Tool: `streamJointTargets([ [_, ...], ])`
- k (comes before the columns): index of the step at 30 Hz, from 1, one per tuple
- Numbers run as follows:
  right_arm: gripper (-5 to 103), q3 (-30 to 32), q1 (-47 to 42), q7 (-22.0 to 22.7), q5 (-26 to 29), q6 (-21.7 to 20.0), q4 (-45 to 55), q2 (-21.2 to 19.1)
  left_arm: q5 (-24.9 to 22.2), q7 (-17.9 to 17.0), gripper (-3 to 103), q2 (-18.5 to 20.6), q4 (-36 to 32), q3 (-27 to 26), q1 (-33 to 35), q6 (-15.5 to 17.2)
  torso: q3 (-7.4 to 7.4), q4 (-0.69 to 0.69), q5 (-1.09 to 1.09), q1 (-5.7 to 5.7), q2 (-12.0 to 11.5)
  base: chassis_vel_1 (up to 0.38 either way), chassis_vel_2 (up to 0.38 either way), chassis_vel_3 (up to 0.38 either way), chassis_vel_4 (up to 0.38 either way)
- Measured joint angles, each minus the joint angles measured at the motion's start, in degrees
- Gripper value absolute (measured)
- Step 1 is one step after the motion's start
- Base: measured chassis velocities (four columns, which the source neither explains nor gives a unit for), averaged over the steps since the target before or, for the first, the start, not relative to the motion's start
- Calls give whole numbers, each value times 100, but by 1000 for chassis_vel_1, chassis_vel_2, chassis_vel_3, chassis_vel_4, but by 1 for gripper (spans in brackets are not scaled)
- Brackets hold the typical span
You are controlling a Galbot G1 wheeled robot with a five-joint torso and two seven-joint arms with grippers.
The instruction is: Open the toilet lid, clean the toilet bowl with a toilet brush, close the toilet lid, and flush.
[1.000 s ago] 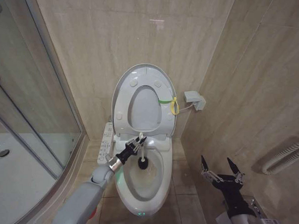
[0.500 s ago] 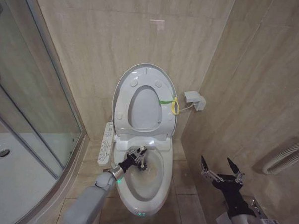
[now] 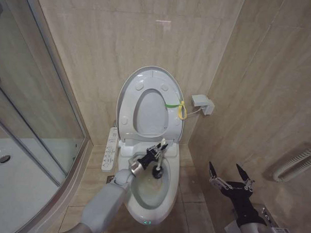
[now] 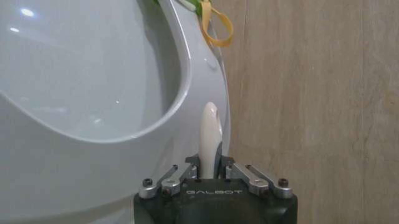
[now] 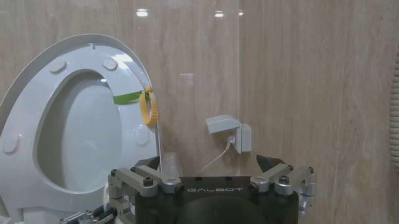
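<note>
**poster1:** Toilet brush [image 3: 158,159] location check: the left gripper [image 3: 155,153] is clamped on the white handle, over the back part of the toilet bowl [image 3: 165,197]. Handle sits between the fingers [image 3: 149,155], its tip poking up past them and the black bristle head hanging just below, inside the bowl.

**poster2:** Which way is it pointing?

**poster1:** Long axis runs steeply, tilted a bit: head down into the stained bowl, handle end up toward the raised toilet lid [image 3: 126,97]. Lid is fully up against the wall, with the seat up too.

**poster2:** Does the wrist cam add anything?

**poster1:** Yep. Left wrist view shows the grip up close: handle [image 4: 209,140] pinched dead centre between the jaws, with the seat's curve behind it and a yellow loop [image 4: 216,29] at the lid's edge. You can't see the bristles there; the head view has those.

**poster2:** And on the right?

**poster1:** Right gripper [image 3: 230,179] hangs by the right-hand wall, well apart from the toilet, fingers spread wide, holding nothing. Its own camera looks across at the lid and a small white wall box [image 5: 228,131].
</note>
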Motion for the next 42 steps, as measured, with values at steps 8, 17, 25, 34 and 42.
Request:
streamJointTargets([
  [8,100,0,0,0,0,0,0,0,108,360,20,-281,712,-402,334,-449,-1,2,-2,0,0,0,0,0,0],
  [17,100,0,0,0,0,0,0,0,59,266,20,-236,288,-495,398,-491,1,5,-2,0,-2,0,0,0,0],
  [25,100,0,0,0,0,0,0,0,286,343,20,-665,585,-725,414,-753,0,1,0,0,-1,0,0,0,0],
  [34,100,0,0,0,0,0,0,0,163,335,20,-235,204,-780,684,-673,1,5,-2,0,0,0,0,0,0],
  [42,100,0,0,0,0,0,0,0,99,-23,20,398,-729,-903,1125,-355,0,1,-1,0,0,0,0,0,0],
])
